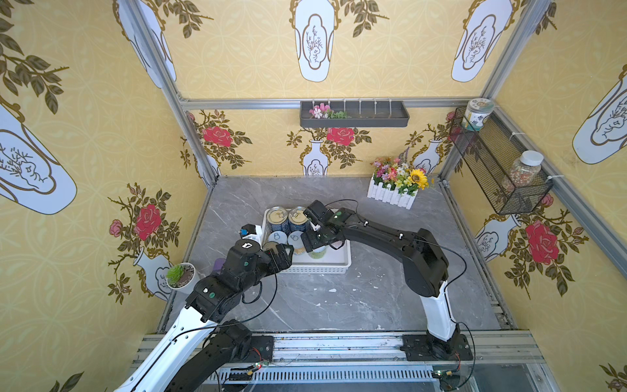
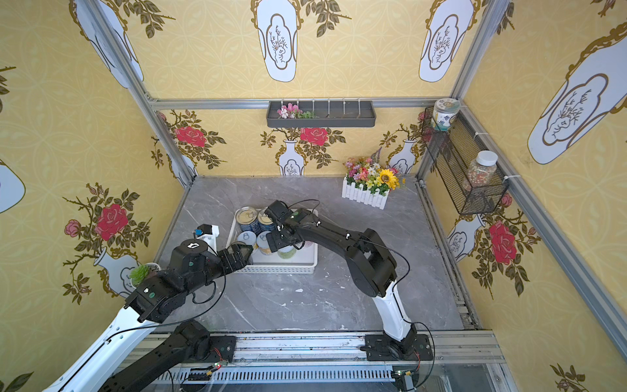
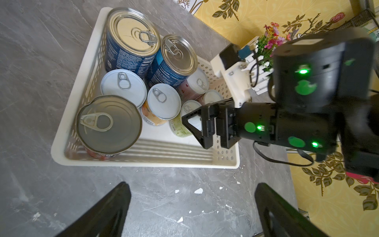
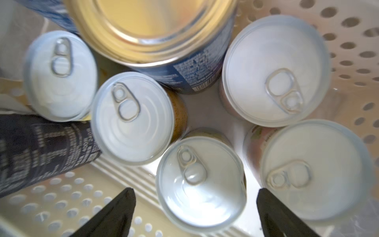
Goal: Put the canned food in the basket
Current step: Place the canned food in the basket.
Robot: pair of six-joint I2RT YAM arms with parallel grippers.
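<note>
The left jaws stand spread and empty above the grey marbled surface (image 3: pixel 184 197), just outside the rim of the shallow white perforated plastic basket (image 3: pixel 143 162). Inside it we count 8 upright pull-tab tins (image 3: pixel 123 84): 3 large dark-labelled tins (image 3: pixel 133 32) toward the left, then 5 small white-lidded tins (image 3: pixel 164 100) packed close beside them. We judge them rigid and fairly heavy if full, with smooth sides that could slip. The curved wall below the lid rim is the place to pinch, never the tab. Furthest right, the right jaws are spread wide and released. They straddle the green-labelled small tin (image 4: pixel 201 180) from above, with a clear gap on each side and nothing gripped. That tin stands on the basket floor, its lid roughly midway between them.
</note>
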